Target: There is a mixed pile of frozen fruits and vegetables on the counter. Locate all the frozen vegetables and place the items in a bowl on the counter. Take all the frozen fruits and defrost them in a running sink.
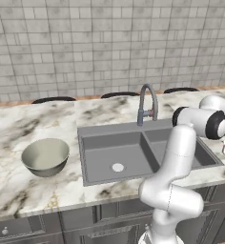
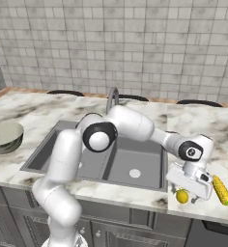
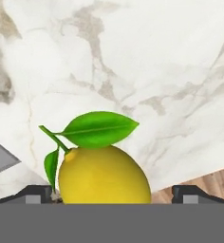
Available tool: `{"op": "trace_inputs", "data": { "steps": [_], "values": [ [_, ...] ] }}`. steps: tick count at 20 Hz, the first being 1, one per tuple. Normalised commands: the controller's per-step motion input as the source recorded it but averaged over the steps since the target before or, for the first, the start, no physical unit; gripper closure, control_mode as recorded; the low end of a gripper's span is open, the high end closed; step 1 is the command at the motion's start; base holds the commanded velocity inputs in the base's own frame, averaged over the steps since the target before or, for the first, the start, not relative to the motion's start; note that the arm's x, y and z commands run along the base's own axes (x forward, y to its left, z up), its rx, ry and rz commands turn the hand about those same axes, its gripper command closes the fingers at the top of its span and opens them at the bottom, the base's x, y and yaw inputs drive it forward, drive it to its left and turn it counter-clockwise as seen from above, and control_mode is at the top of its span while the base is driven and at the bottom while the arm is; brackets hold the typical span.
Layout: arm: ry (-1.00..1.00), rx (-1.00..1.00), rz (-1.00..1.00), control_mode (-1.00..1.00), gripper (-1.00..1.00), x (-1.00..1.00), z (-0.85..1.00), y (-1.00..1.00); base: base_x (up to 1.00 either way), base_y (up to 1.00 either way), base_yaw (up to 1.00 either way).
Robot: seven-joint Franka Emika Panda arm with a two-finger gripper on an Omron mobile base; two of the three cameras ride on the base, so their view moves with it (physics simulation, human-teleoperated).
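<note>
A yellow lemon (image 3: 104, 178) with green leaves lies on the marble counter (image 3: 147, 57), right of the sink (image 2: 130, 161) and close to the front edge. My gripper (image 3: 113, 194) hangs over it, open, one fingertip on each side and neither closed on it. From the right base view the gripper (image 2: 188, 194) stands over the lemon (image 2: 181, 197), and a yellow corn cob (image 2: 222, 190) lies just to its right. The grey-olive bowl (image 1: 47, 164) sits left of the sink (image 1: 109, 147) and looks to have nothing in it.
A curved grey faucet (image 1: 145, 102) rises behind the double basin, with no water showing. Dark stool tops (image 1: 52, 99) line the counter's far side. Wooden floor (image 3: 213, 182) shows past the counter edge beside the lemon. My arm spans the sink's right basin.
</note>
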Motion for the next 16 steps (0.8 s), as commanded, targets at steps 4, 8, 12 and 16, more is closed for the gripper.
{"op": "trace_inputs", "data": {
  "steps": [4, 8, 12, 16],
  "values": [
    [0.00, 0.00, 0.00, -1.00, -1.00, -0.04, -0.12, 0.09, 0.00, 0.00, 0.00],
    [0.00, 0.00, 0.00, -1.00, 1.00, 0.00, -0.07, 0.04, 0.00, 0.00, 0.00],
    [0.00, 0.00, 0.00, -1.00, 1.00, 0.00, 0.00, 0.00, 0.00, 0.00, 0.00],
    [0.00, -0.04, -0.03, -1.00, 1.00, -0.06, 0.07, 0.29, 0.00, 0.00, 0.00]
  ]
}}
